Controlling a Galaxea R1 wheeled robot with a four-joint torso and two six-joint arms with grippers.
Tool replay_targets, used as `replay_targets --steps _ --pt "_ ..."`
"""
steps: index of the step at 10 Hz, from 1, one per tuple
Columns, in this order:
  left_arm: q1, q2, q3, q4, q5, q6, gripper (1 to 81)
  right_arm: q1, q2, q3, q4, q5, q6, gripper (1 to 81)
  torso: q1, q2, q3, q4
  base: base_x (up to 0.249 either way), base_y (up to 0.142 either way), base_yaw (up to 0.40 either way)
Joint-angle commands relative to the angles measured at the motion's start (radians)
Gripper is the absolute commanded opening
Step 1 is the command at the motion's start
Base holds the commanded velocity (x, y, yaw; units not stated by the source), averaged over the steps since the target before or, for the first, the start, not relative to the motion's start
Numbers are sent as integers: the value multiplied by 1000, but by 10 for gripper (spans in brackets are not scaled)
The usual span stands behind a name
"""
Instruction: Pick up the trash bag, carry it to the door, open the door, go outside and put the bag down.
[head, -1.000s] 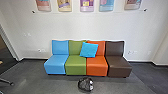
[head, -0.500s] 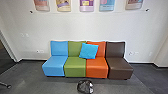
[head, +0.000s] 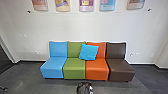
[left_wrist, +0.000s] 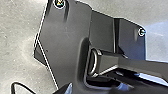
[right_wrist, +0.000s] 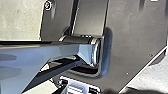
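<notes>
A black trash bag (head: 84, 88) with some white on its right side stands on the grey floor at the bottom middle of the head view, in front of the green and orange seats and apart from them. Both wrist views look down on the robot's own dark base and the floor around it. Whether either gripper is open or shut cannot be told from them.
Beyond the bag a row of blue, green, orange and brown seats (head: 121, 66) stands against the white wall. A blue cushion (head: 88, 52) leans on the middle seats. A chair foot (head: 4, 88) shows at the lower left. Posters hang above.
The head view has shifted as the camera came closer: the seats look larger, and the bag appears lower at the bottom edge. No thing has visibly moved by itself.
</notes>
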Motion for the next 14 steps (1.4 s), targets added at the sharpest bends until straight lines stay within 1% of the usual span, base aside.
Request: replay_targets --steps 1,14 --pt "-30 -8 6 -5 52 3 811 35 -5 8 7 -62 -3 811 0 0 0 0 138 0 0" --pt "-30 -13 6 -8 51 3 811 33 -5 8 7 -62 -3 811 0 0 0 0 138 0 0"
